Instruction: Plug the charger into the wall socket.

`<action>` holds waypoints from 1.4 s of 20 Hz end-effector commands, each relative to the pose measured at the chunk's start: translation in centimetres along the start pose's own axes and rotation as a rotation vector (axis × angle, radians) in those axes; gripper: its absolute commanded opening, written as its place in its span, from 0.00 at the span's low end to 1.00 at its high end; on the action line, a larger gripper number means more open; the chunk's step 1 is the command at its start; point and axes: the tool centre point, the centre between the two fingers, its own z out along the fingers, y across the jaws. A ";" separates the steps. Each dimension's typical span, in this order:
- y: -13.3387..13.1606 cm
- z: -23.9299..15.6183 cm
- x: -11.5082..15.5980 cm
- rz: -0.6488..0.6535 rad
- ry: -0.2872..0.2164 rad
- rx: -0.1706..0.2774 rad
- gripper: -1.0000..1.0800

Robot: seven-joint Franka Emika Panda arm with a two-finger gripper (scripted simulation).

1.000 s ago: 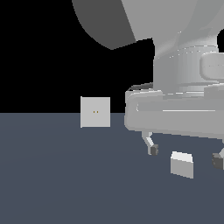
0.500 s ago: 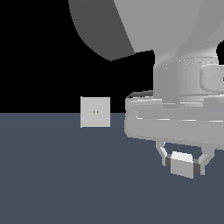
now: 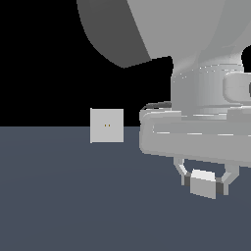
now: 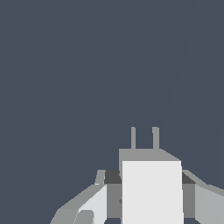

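Note:
The charger [image 3: 203, 184] is a small pale block low on the exterior view's right. My gripper [image 3: 204, 180] sits over it, with one finger against each side, shut on it. The wall socket [image 3: 107, 125] is an upright light-grey square plate with two tiny orange-brown dots. It stands far off towards the exterior view's left, well apart from the charger. In the wrist view the charger [image 4: 151, 192] fills the space between my fingers [image 4: 113, 177]. Its two prongs [image 4: 144, 138] point away from the camera over bare floor. The socket is out of the wrist view.
The dark blue-grey floor [image 3: 68, 196] stretches between the charger and the socket. My arm's large grey body [image 3: 196, 63] fills the upper part of the exterior view's right.
My gripper's fingers, wide apart around the charger one second ago, have closed in on its sides. The arm has shifted a little. The charger has stayed in place.

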 end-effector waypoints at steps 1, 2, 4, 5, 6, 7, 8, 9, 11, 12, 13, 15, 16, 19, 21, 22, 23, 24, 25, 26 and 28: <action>-0.4 -0.2 0.2 -0.015 0.001 0.001 0.00; -0.6 -0.3 0.3 -0.027 0.001 0.002 0.00; -1.4 -0.7 0.7 -0.058 0.001 0.003 0.00; -1.9 -0.9 0.9 -0.078 0.001 0.004 0.00; -2.4 -1.2 1.1 -0.101 0.001 0.005 0.00; -3.0 -1.4 1.4 -0.127 0.002 0.006 0.00; -3.7 -1.8 1.6 -0.155 0.002 0.008 0.00; -4.5 -2.1 1.9 -0.187 0.002 0.010 0.00; -6.3 -2.9 2.3 -0.256 0.002 0.014 0.00; -7.3 -3.3 2.5 -0.295 0.002 0.016 0.00; -8.3 -3.8 2.7 -0.335 0.003 0.018 0.00; -10.5 -4.8 2.9 -0.420 0.003 0.024 0.00; -11.6 -5.2 2.9 -0.460 0.003 0.026 0.00; -14.4 -6.4 2.7 -0.568 0.003 0.034 0.00; -16.0 -7.1 2.5 -0.628 0.002 0.038 0.00; -16.6 -7.4 2.3 -0.654 0.002 0.040 0.00; -17.2 -7.7 2.2 -0.678 0.002 0.042 0.00; -17.8 -7.9 2.0 -0.699 0.002 0.043 0.00; -18.2 -8.1 1.9 -0.717 0.002 0.045 0.00; -18.6 -8.3 1.8 -0.732 0.002 0.046 0.00; -19.2 -8.6 1.6 -0.756 0.001 0.048 0.00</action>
